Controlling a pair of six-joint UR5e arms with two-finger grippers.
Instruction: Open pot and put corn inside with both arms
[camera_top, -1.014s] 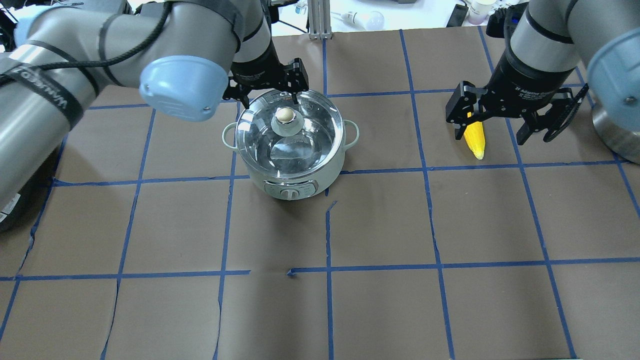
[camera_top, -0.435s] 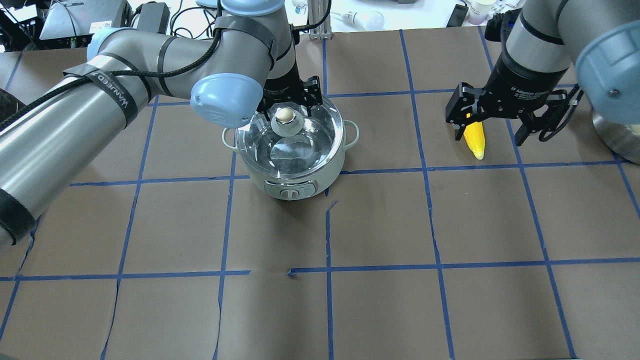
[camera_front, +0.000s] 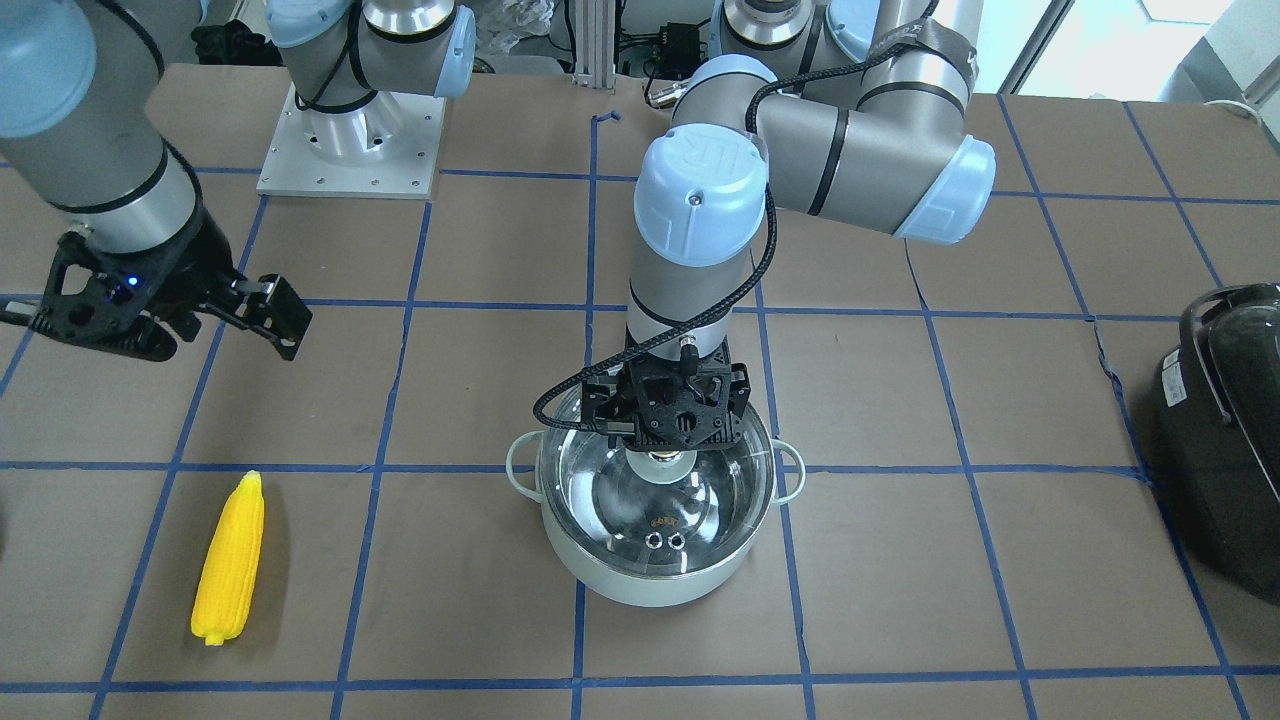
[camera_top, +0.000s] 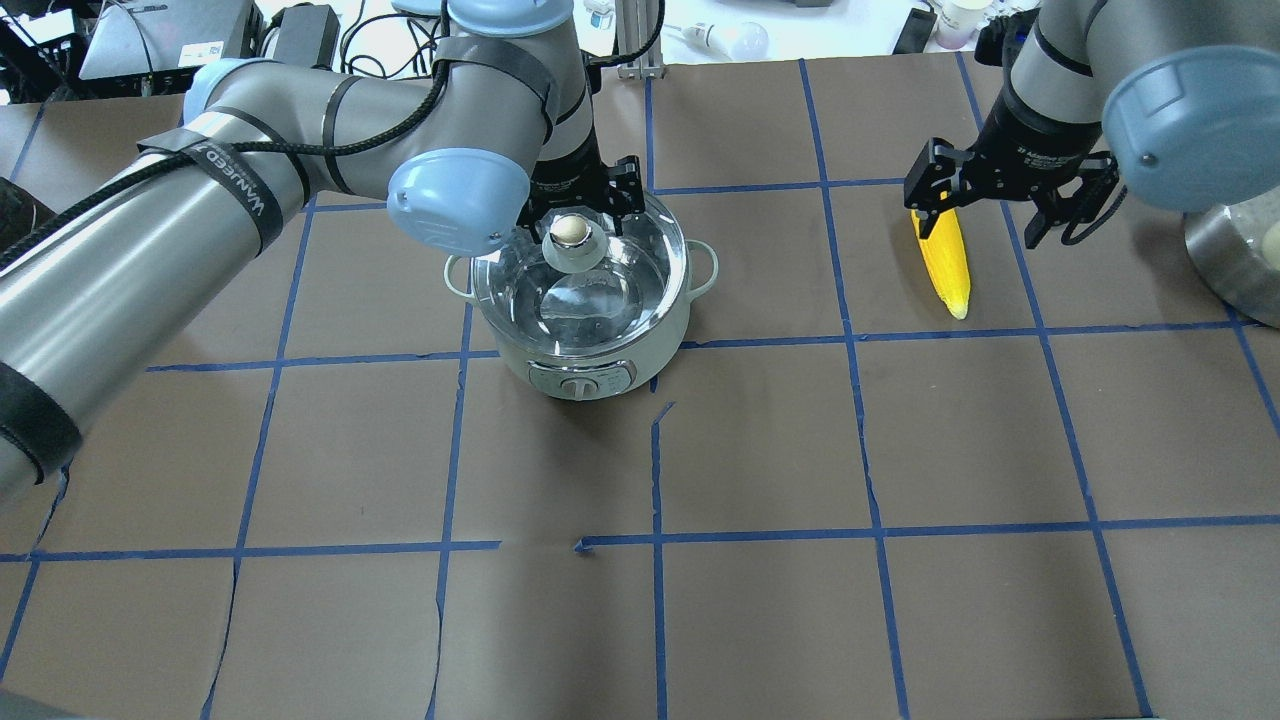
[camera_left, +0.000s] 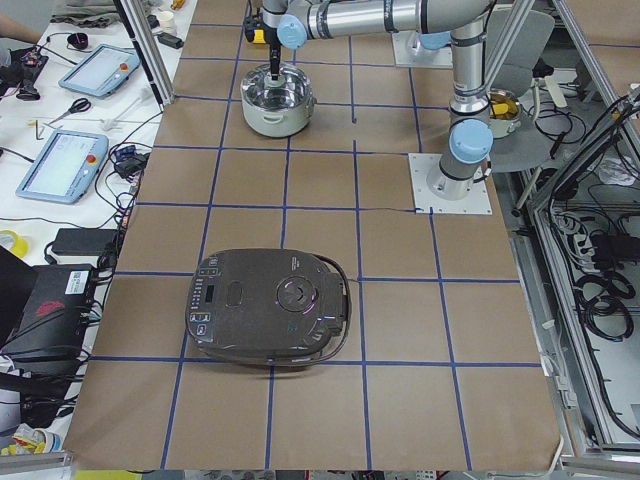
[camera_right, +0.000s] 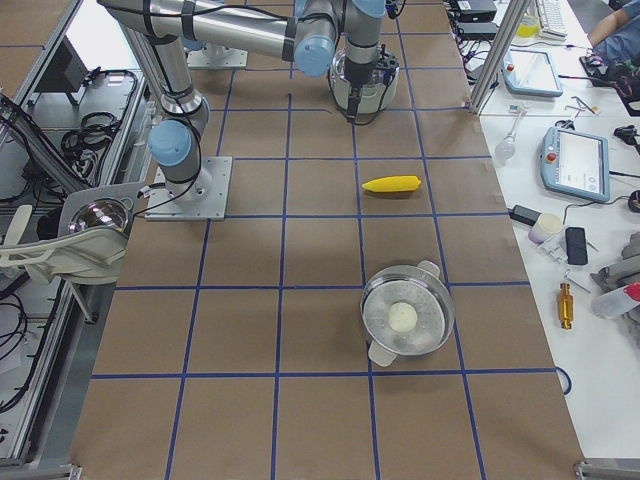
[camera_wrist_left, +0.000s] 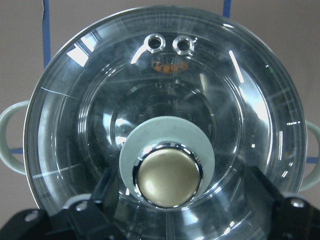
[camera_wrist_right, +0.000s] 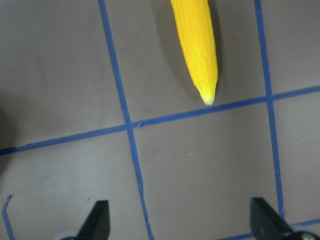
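Observation:
The mint-green pot (camera_top: 600, 345) stands left of centre with its glass lid (camera_top: 620, 270) on it, shown from across the table too (camera_front: 655, 585). My left gripper (camera_top: 578, 200) is open just above the lid. Its fingers (camera_wrist_left: 95, 200) stand apart on either side of the beige knob (camera_wrist_left: 169, 175) without touching it. The yellow corn (camera_top: 948, 262) lies flat on the table to the right, also shown from across the table (camera_front: 230, 558). My right gripper (camera_top: 1005, 195) is open and empty above the table, short of the corn's tapered tip, on my side. Its wrist view shows most of the corn.
A large black appliance (camera_left: 270, 305) sits near the table's left end. A steel pot with a pale round thing in it stands near the right end, by my right arm's elbow. Blue tape lines grid the brown table.
My left gripper has come down from higher above the pot to either side of the lid knob. My right gripper has drawn back toward the far edge, uncovering more of the corn.

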